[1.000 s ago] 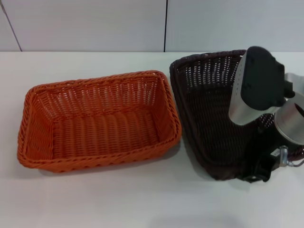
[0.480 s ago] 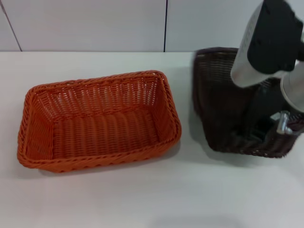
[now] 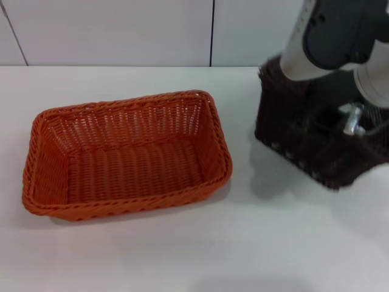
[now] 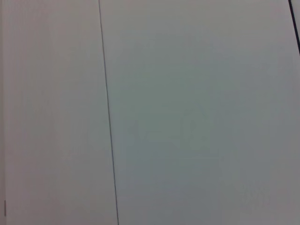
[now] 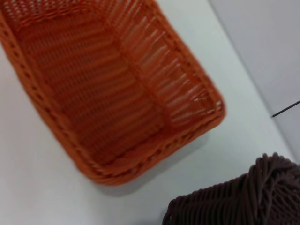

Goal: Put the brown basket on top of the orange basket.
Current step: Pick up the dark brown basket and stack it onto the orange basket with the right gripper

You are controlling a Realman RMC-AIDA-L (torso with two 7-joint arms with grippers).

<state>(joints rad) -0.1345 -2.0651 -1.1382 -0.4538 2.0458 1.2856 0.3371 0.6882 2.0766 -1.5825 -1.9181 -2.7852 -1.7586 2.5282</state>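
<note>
The orange basket (image 3: 130, 207) stands upright and empty on the white table, left of centre; the right wrist view looks down into it (image 5: 112, 93). The brown basket (image 3: 292, 134) hangs tilted above the table at the right, its shadow on the surface below it. My right gripper (image 3: 333, 125) holds it at its front side, with the fingers mostly hidden by the arm and the weave. A corner of the brown rim (image 5: 243, 197) shows in the right wrist view. A gap of bare table separates the two baskets. My left gripper is out of view.
The white table (image 3: 182, 255) runs back to a pale panelled wall (image 3: 121, 30). My right forearm (image 3: 331, 33) reaches over the brown basket at the upper right. The left wrist view shows only a wall panel (image 4: 187, 117).
The right arm has risen and taken the brown basket up off the table and a little to the right; the basket now tilts more steeply. The orange basket has not moved.
</note>
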